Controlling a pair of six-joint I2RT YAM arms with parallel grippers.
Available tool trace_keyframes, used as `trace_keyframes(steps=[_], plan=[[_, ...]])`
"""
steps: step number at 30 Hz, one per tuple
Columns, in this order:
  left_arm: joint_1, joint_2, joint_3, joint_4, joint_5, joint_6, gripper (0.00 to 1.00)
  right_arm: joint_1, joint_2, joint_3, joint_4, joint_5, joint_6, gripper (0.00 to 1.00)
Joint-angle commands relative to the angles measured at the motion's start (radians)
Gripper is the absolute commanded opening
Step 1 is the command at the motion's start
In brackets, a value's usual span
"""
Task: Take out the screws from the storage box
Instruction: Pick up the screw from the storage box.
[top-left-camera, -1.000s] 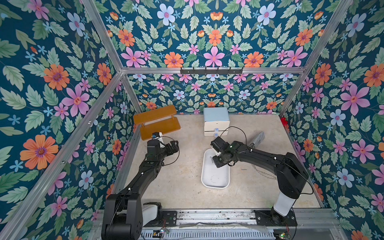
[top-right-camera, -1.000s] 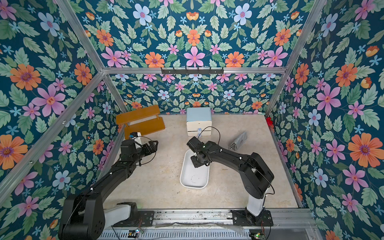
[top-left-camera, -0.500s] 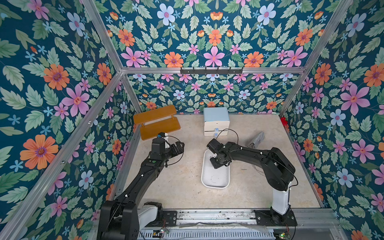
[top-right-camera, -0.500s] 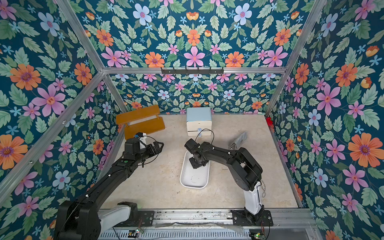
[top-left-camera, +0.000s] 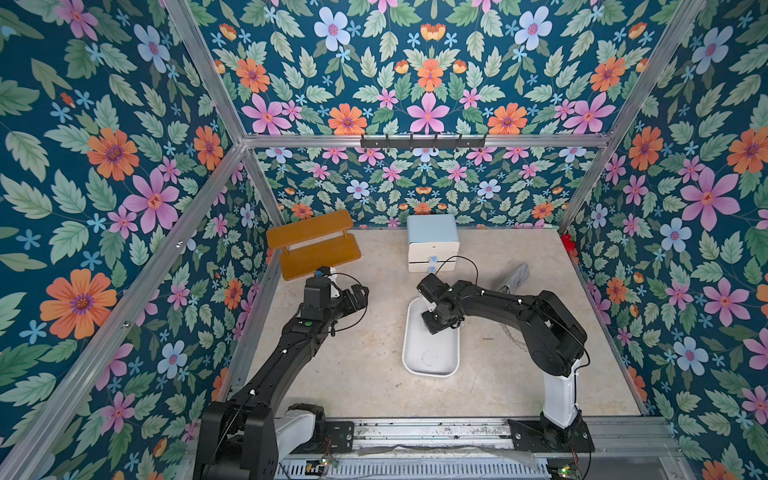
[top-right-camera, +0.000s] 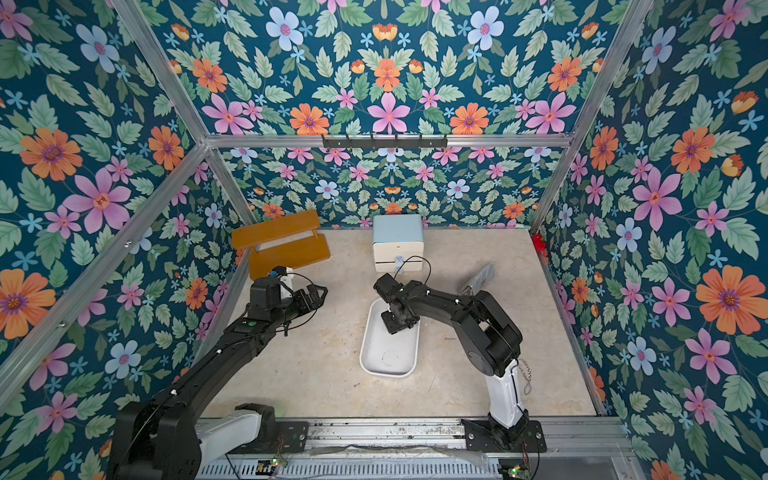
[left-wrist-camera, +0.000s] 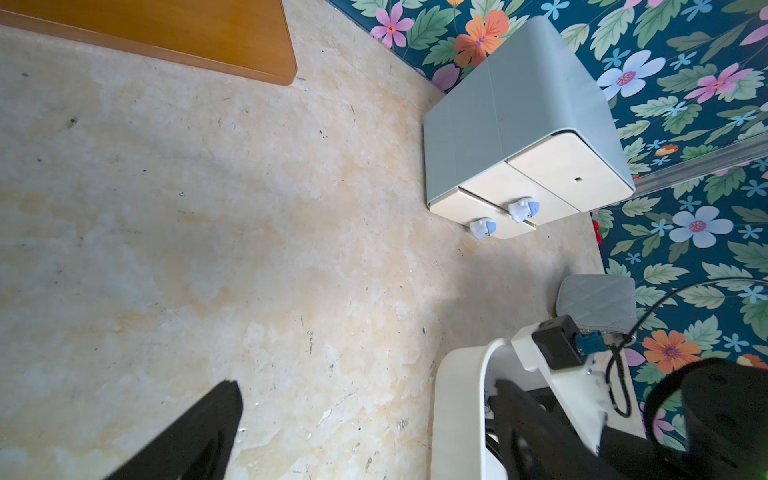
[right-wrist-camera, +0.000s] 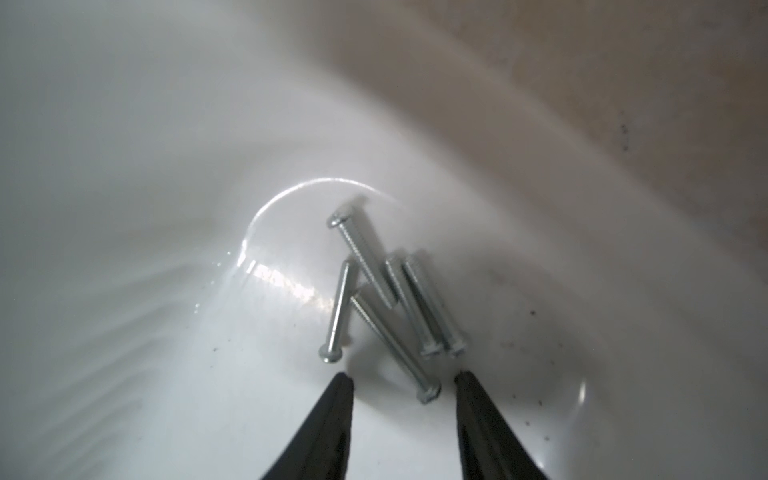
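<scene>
Five light, stiff, slippery screws (right-wrist-camera: 364, 260) lie just ahead of my part-open, empty right pincer (right-wrist-camera: 404, 374); I advise gripping mid-shank.

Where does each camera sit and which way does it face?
Top views: high at the front, looking down on the table; left arm and right arm show, right gripper over the storage box.
Left wrist: on the left arm, facing across the table to the cabinet; fingers of the left gripper show.
Right wrist: on the right arm, looking into the storage box at the screws; gripper tips show.
Shared: all views catch the storage box.
</scene>
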Motion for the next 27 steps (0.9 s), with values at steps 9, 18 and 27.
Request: trace_keyframes(steps=[9, 18, 27], plan=[[0.001, -0.005, -0.001, -0.009, -0.021, -0.001, 0.99, 0.020, 0.031, 0.005, -0.003, -0.003, 0.020, 0.23], [0.001, -0.010, 0.000, -0.010, -0.020, -0.004, 0.99, 0.027, 0.015, -0.018, -0.009, 0.001, 0.055, 0.07], [0.001, -0.012, 0.009, -0.011, -0.006, -0.014, 0.99, 0.042, -0.130, -0.036, -0.016, -0.033, 0.071, 0.05]])
